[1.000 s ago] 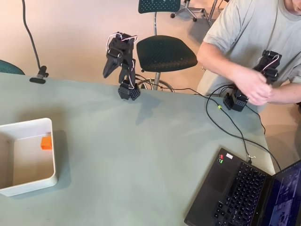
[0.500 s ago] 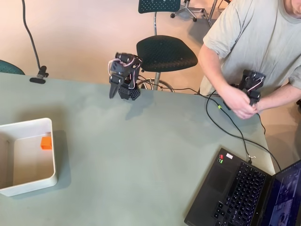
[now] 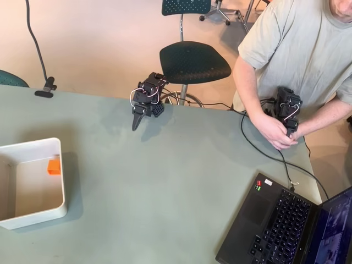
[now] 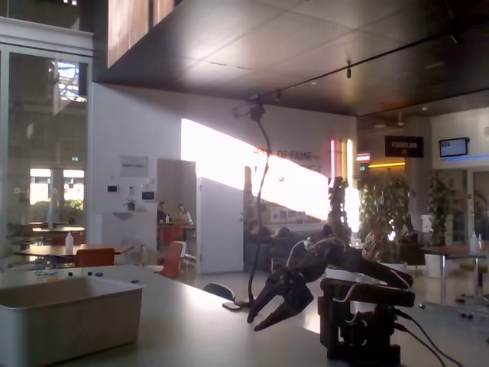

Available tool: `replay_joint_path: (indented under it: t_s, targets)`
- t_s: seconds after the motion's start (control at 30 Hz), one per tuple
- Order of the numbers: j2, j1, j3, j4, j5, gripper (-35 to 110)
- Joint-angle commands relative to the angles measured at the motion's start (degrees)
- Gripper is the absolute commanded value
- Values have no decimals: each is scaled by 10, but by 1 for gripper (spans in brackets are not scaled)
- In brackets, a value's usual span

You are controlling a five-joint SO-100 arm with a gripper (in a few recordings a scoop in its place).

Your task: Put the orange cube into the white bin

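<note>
The orange cube lies inside the white bin, against its right wall near the far corner. In the overhead view, my black gripper hangs low over the table's far edge, well to the right of the bin and pointing down-left. Its jaws are slightly open with nothing between them. The fixed view shows the bin at the left, its wall hiding the cube. There the gripper is a dark silhouette slanting down toward the tabletop, with the arm folded over its base.
An open laptop sits at the table's near right corner, and cables run across the right side. A person sits behind the far right edge. A chair stands behind the arm, and a black clamp grips the far left edge.
The arm has folded down from a raised pose. The gripper has swung to the right and dropped toward the table. The cube stays in the bin.
</note>
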Motion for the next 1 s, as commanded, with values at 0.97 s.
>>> replay_joint_path:
  t_s: [0.97]
  targets:
    - [19,0,62,1,123,9]
